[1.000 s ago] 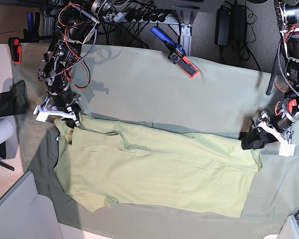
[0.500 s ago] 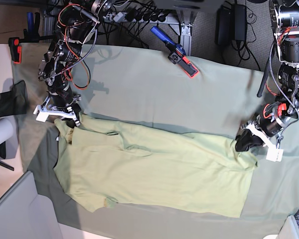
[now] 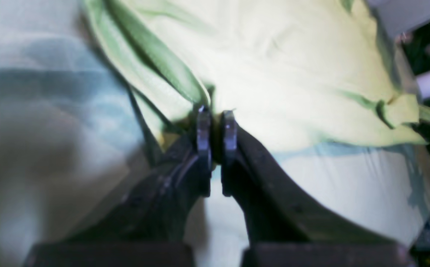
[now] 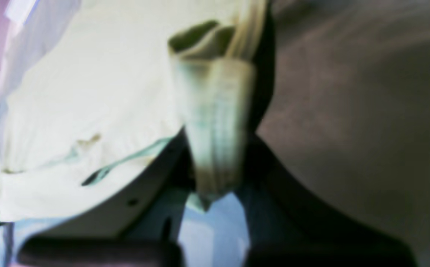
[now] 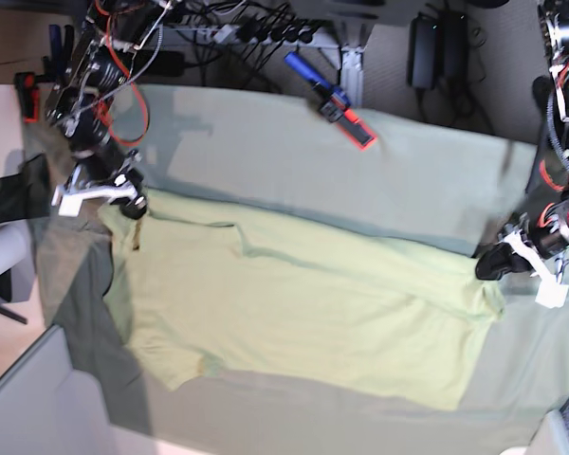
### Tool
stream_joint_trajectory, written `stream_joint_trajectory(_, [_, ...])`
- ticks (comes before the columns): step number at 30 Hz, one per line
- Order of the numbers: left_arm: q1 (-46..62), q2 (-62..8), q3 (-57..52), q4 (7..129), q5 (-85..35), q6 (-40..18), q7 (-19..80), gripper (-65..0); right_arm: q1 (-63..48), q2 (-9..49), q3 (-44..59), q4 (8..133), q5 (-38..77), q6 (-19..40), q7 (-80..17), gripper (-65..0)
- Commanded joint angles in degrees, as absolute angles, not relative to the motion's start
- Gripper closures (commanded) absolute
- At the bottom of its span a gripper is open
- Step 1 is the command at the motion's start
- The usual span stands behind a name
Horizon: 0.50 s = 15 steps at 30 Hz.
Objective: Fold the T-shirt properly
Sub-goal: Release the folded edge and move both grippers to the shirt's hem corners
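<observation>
The pale lime T-shirt (image 5: 303, 313) lies spread across the grey-green table cloth (image 5: 266, 142), stretched from left to right. My left gripper (image 5: 488, 265) is at the shirt's far right corner. In the left wrist view its jaws (image 3: 216, 115) are pressed almost together on the shirt's edge (image 3: 292, 74). My right gripper (image 5: 133, 204) is at the shirt's upper left corner. In the right wrist view (image 4: 216, 159) it is shut on a bunched strip of the shirt (image 4: 215, 111), which hides its fingertips.
A blue and red clamp (image 5: 337, 104) lies on the table cloth at the back. A dark cloth (image 5: 19, 190) hangs at the left edge. Cables and power bricks (image 5: 427, 47) run behind the table. A grey panel (image 5: 38, 398) stands at the front left.
Both arms moved outward with the shirt: the right gripper up and left, the left gripper to the right. The shirt is pulled longer and flatter.
</observation>
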<state>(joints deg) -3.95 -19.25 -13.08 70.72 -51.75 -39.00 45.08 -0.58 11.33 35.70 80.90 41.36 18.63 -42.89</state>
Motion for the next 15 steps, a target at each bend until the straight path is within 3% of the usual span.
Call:
stream_joint_trajectory(1, [-4.0, -20.4, -13.3, 73.6, -53.6, -40.0, 44.8, 0.0, -1.4, 12.5, 36.0, 82.9, 42.3, 20.0, -42.5, 0.0])
stream_joint_trajectory(9, [7.8, -22.1, -13.3, 90.9, -55.5, -40.0, 48.1, 0.0, -10.1, 15.6, 36.1, 89.2, 43.6, 20.0, -43.0, 0.0])
stream_joint_trajectory(15, [15.2, -22.2, -16.2, 96.5, -55.5, -40.0, 48.1, 0.0, -16.1, 17.3, 37.0, 93.6, 44.7, 20.0, -43.4, 0.0])
